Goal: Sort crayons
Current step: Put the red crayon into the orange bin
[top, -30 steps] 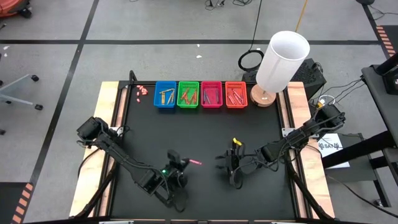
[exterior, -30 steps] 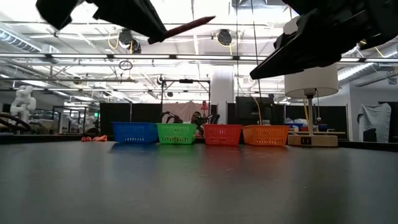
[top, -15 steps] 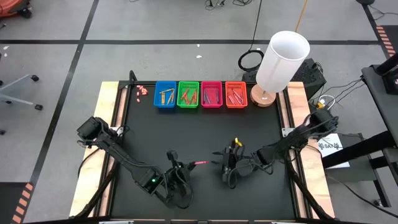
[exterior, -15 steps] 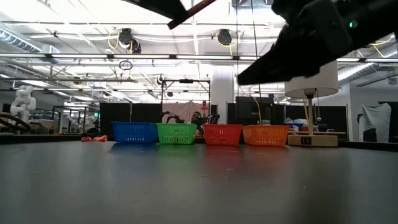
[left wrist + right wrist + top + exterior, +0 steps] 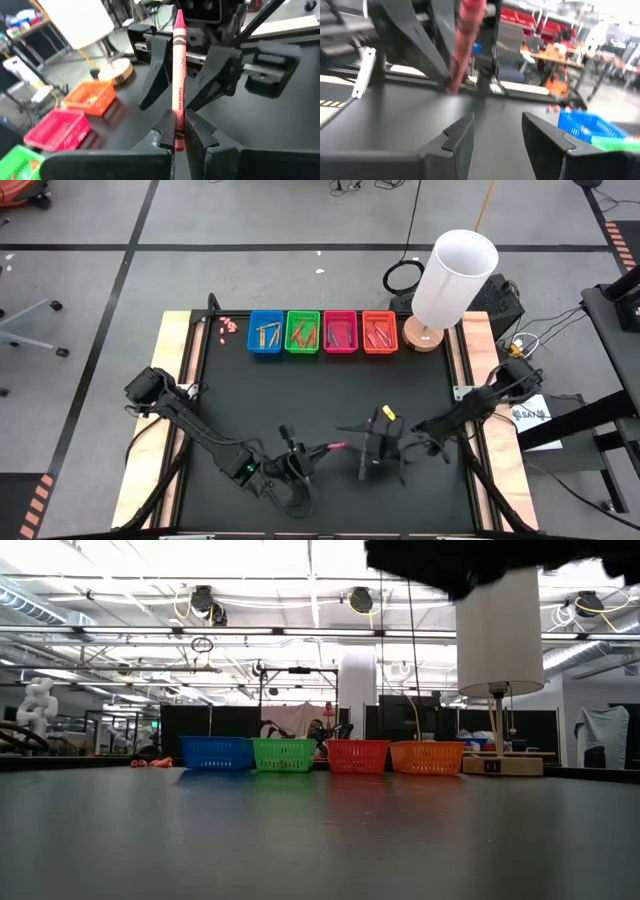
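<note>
Both grippers moved closer since 1 s ago: left gripper (image 5: 312, 455) clamped on pink crayon (image 5: 333, 447) at table's 6 o'clock, right gripper (image 5: 352, 442) jaws spread, tips flanking the crayon

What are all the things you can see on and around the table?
Baskets: four, blue, green, pink, orange, in a row at the table's far edge, crayons inside.
Small bits: a cluster, pinkish, just left of the blue basket.
Lamp: one, white shade on a wooden base, right of the orange basket.
Table: one, black top with wooden side rails.
Crayon: one, pink-red, held above the table's near middle, pointing at the right tool.
Left tool: shut on the crayon's end.
Right tool: open, facing the crayon, not touching it.
</note>
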Motion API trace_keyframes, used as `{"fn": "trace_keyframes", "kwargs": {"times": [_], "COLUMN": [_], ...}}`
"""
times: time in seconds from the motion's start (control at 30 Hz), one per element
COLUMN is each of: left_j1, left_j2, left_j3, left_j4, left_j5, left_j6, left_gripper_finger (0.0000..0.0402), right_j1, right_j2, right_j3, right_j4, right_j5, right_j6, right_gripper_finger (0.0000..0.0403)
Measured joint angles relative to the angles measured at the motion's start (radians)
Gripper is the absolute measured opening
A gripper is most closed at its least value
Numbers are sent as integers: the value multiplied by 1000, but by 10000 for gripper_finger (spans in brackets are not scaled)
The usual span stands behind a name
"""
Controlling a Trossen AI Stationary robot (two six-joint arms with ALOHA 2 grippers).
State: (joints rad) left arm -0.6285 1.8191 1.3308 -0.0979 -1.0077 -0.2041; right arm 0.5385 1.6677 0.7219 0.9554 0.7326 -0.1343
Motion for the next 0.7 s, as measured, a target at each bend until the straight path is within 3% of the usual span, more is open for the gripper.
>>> {"fn": "trace_keyframes", "kwargs": {"times": [0.27, 0.37, 0.7], "left_j1": [0, 7, 69], "left_j2": [0, 0, 0], "left_j3": [0, 0, -1], "left_j4": [267, 320, 384], "left_j5": [-35, -31, 206], "left_j6": [344, 423, 439], "left_gripper_finger": [18, 18, 18], "right_j1": [70, 80, 57], "right_j2": [-173, -210, -213], "right_j3": [0, 0, 0], "right_j4": [-48, -47, 33], "right_j5": [-13, -118, -291], "right_j6": [-151, -174, -193], "right_gripper_finger": [151, 151, 148]}}
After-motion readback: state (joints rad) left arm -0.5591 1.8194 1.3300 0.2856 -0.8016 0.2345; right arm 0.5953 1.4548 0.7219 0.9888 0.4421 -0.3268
